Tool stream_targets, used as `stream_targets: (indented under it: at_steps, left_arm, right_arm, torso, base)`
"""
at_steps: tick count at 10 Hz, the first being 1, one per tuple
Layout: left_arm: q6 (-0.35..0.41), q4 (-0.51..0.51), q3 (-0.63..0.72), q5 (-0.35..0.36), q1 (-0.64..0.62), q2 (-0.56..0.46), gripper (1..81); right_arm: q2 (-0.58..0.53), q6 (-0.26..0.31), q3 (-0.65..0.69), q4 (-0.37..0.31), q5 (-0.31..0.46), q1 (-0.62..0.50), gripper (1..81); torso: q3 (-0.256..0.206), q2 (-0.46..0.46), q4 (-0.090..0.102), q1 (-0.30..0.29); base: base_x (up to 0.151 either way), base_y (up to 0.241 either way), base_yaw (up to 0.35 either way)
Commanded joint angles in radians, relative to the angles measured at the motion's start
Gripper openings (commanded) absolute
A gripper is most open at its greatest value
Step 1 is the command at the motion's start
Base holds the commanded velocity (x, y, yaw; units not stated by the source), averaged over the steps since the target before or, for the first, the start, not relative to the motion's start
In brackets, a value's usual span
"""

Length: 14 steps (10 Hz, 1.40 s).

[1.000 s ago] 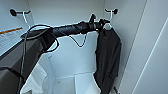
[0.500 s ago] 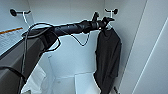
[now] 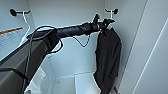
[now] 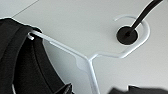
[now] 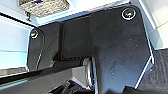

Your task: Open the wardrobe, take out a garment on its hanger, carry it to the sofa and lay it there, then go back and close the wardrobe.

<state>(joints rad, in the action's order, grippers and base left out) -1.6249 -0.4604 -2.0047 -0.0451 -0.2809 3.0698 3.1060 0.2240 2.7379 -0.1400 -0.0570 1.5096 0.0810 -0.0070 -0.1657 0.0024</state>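
1. Head view: the wardrobe [image 3: 75, 57] stands open, its white interior exposed so the clothes inside can be reached.
2. The black garment [image 3: 108, 60] hangs limp at the right side, weight carried from above.
3. The left arm stretches across the opening, bringing the left gripper [image 3: 104, 25] up to the garment's collar, beside the wall peg [image 3: 115, 11].
4. The white hanger [image 4: 87, 58] has its hook looped over that peg [image 4: 127, 35], holding the garment in place.
5. The left gripper's fingers are spread, not pressed together.

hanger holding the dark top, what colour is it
White. The hanger shows best in the left wrist view, carrying the black garment.
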Motion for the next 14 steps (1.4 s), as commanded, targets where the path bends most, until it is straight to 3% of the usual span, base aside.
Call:
stream_targets:
  at_steps: [1,10,11,14]
  left_arm:
    - [0.002,-0.055,-0.031,0.050,-0.180,0.024,81.1]
    - [0.002,-0.141,-0.031,0.113,-0.180,0.029,81.1]
    - [0.002,-0.141,-0.031,0.113,-0.180,0.029,1.0]
    - [0.000,-0.141,-0.031,0.120,-0.180,0.025,1.0]
  right_arm:
    - [0.018,0.005,-0.006,-0.004,0.062,-0.038,81.1]
    - [0.027,0.006,-0.008,-0.003,0.068,-0.041,81.1]
    - [0.027,0.006,-0.008,-0.001,0.068,-0.041,81.1]
    - [0.027,0.008,-0.008,-0.003,0.068,-0.041,81.1]
  torso:
    - [0.000,0.000,0.000,0.000]
    - [0.000,0.000,0.000,0.000]
    - [0.000,0.000,0.000,0.000]
    - [0.000,0.000,0.000,0.000]
  base:
    - [0.000,0.000,0.000]
    - [0.000,0.000,0.000]
    - [0.000,0.000,0.000]
    - [0.000,0.000,0.000]
